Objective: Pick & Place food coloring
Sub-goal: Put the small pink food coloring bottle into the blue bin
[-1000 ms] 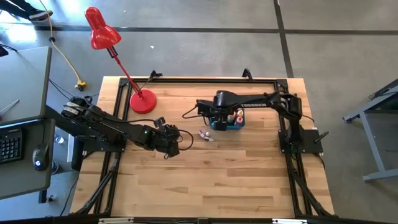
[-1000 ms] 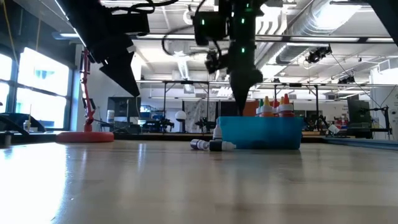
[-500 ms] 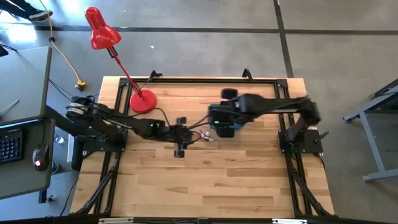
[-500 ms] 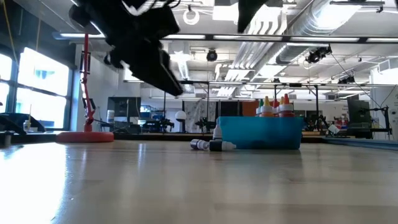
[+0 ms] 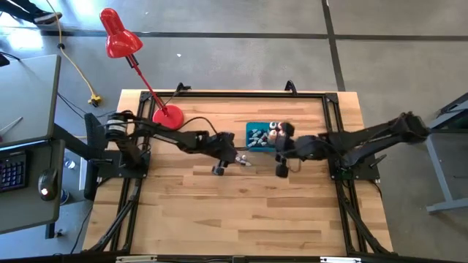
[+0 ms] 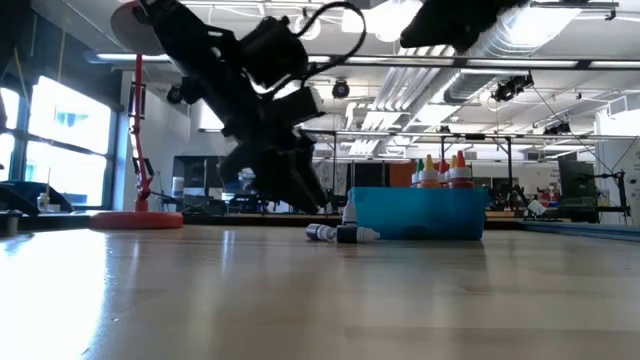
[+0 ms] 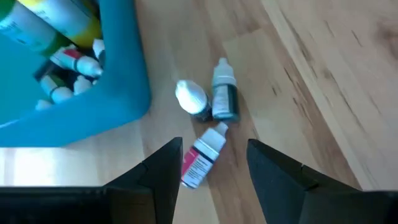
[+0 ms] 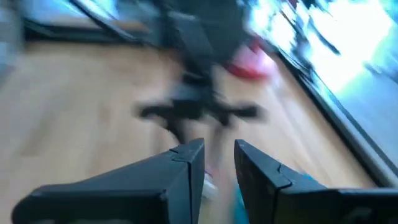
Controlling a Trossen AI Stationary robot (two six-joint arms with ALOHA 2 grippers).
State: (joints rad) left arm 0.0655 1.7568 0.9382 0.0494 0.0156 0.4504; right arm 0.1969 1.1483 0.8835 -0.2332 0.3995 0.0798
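Three small food coloring bottles (image 7: 211, 118) lie or stand on the wooden table just beside the blue bin (image 7: 118, 93): a white-labelled tube (image 7: 200, 162), a dark one with a white cap (image 7: 191, 99) and a green one (image 7: 225, 99). They also show in the high view (image 5: 243, 161) and the low view (image 6: 340, 233). The bin (image 5: 257, 137) holds several more bottles (image 6: 440, 170). My left gripper (image 7: 214, 149) is open, low over the three bottles (image 5: 234, 156). My right gripper (image 5: 281, 153) is slightly open and empty, raised near the bin (image 6: 445, 25).
A red desk lamp (image 5: 167, 117) stands at the table's far left. Black frame rails (image 5: 219, 93) run along the table's edges. A desk with a keyboard (image 5: 14, 172) stands left of the table. Bare wood (image 5: 234, 212) lies toward the near edge.
My left gripper has gone toward the table's right edge and down, to the three bottles beside the bin. My right gripper has risen out of the bin and drawn back toward the table's near right. The bottles on the table have stayed where they were.
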